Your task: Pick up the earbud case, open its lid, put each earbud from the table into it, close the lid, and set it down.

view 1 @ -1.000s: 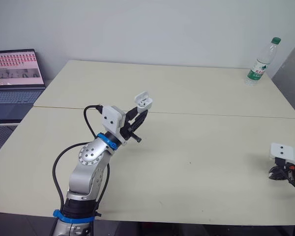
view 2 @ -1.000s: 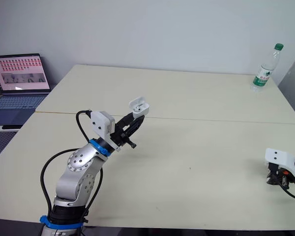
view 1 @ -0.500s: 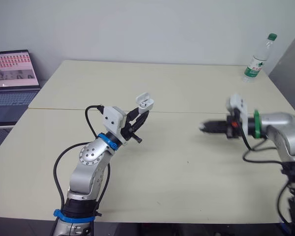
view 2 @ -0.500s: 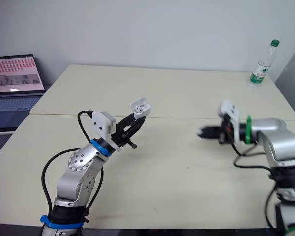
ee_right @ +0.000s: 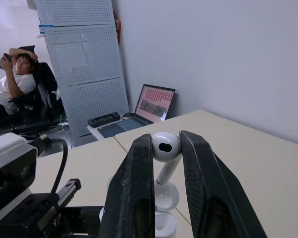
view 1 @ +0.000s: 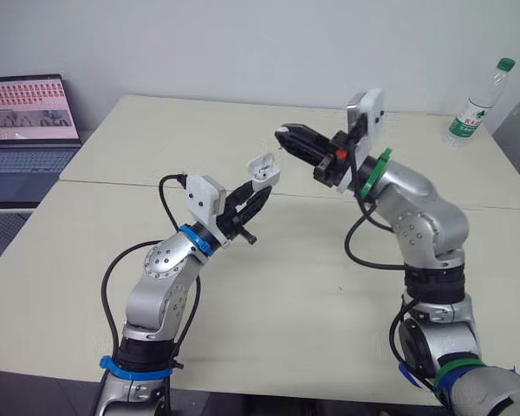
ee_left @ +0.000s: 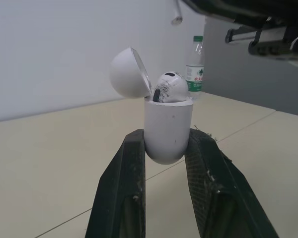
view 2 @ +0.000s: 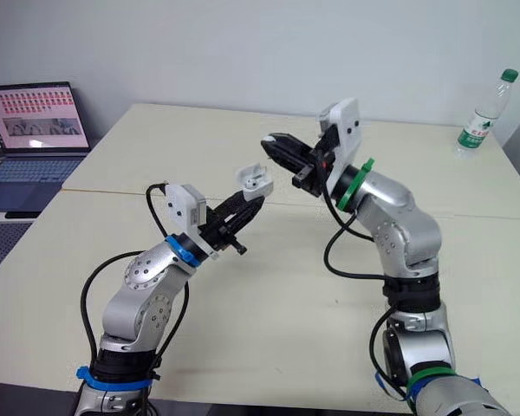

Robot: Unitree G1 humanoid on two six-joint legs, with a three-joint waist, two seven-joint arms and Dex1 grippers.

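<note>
- My left gripper [ee_left: 166, 144] is clamped on the lower body of the earbud case [ee_left: 167, 130]. It holds the case upright in the air, well clear of the table [view 1: 329, 286].
- The lid [ee_left: 129, 73] is swung back on its hinge, so I judge the picking up and the opening to be done.
- One earbud [ee_left: 170, 88] sits in the case with its head standing proud of the rim. I cannot tell whether it is fully seated.
- My right gripper [view 1: 288, 136] is closed on the second earbud [ee_right: 165, 147], pinching its head so that the stem hangs down. It is near the open case, above it and a little to one side, and not touching it.
- I see no earbud lying on the table, so the one I hold looks like the last.
- What is left, as I judge it: lower this earbud into the free side of the case, let go, shut the lid, and set the case down on the table.
</note>
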